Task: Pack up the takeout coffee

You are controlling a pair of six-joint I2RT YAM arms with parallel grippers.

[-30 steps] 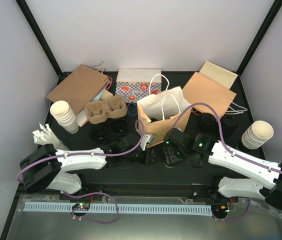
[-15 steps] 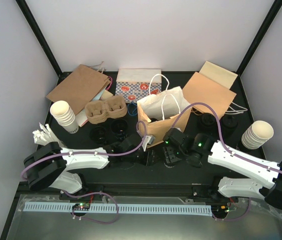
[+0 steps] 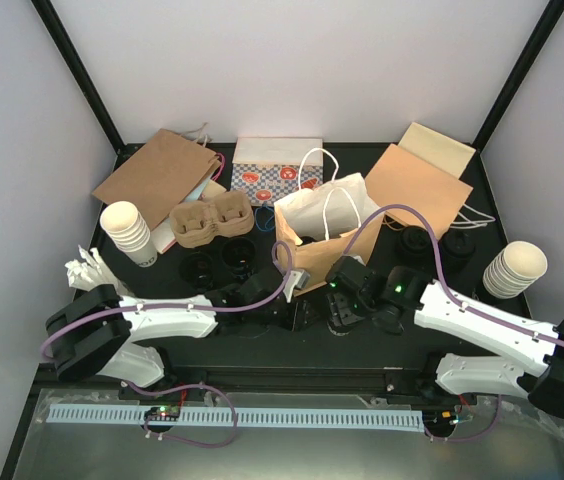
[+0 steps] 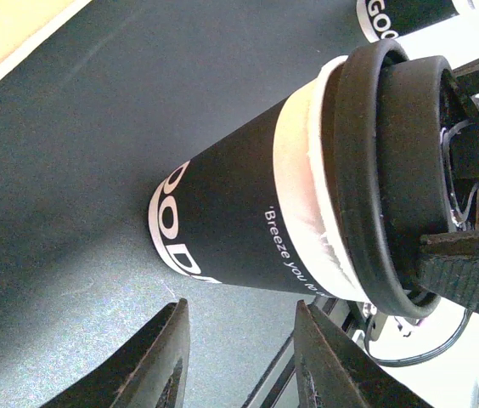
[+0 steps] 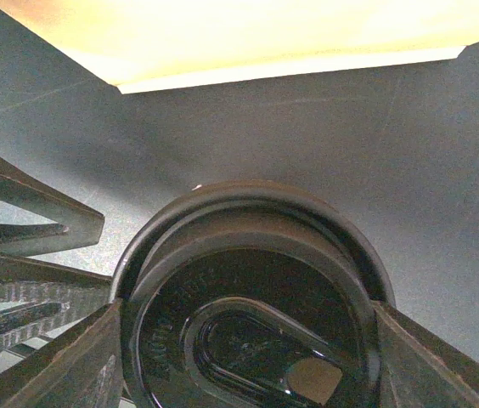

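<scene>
My right gripper (image 5: 248, 316) is shut on a takeout coffee cup (image 5: 256, 255), its fingers pressed against both sides of the black lid. The left wrist view shows that same cup (image 4: 248, 221), black with white lettering, standing on the dark table with a right finger (image 4: 469, 263) against its lid. My left gripper (image 4: 239, 310) is open just short of the cup, nothing between its jaws. From above, both grippers (image 3: 300, 312) (image 3: 344, 308) meet in front of the open brown paper bag (image 3: 327, 235). More lidded cups (image 3: 199, 268) (image 3: 417, 243) stand on the table.
Pulp cup carriers (image 3: 209, 222) and a stack of cream cups (image 3: 127, 232) are at the left, another stack (image 3: 515, 268) at the right. Flat brown bags (image 3: 159, 175) (image 3: 417, 185) and a patterned bag (image 3: 277, 175) lie at the back. Napkins (image 3: 87, 270) sit far left.
My left gripper's jaws have narrowed a little. The right arm and its cup have not moved.
</scene>
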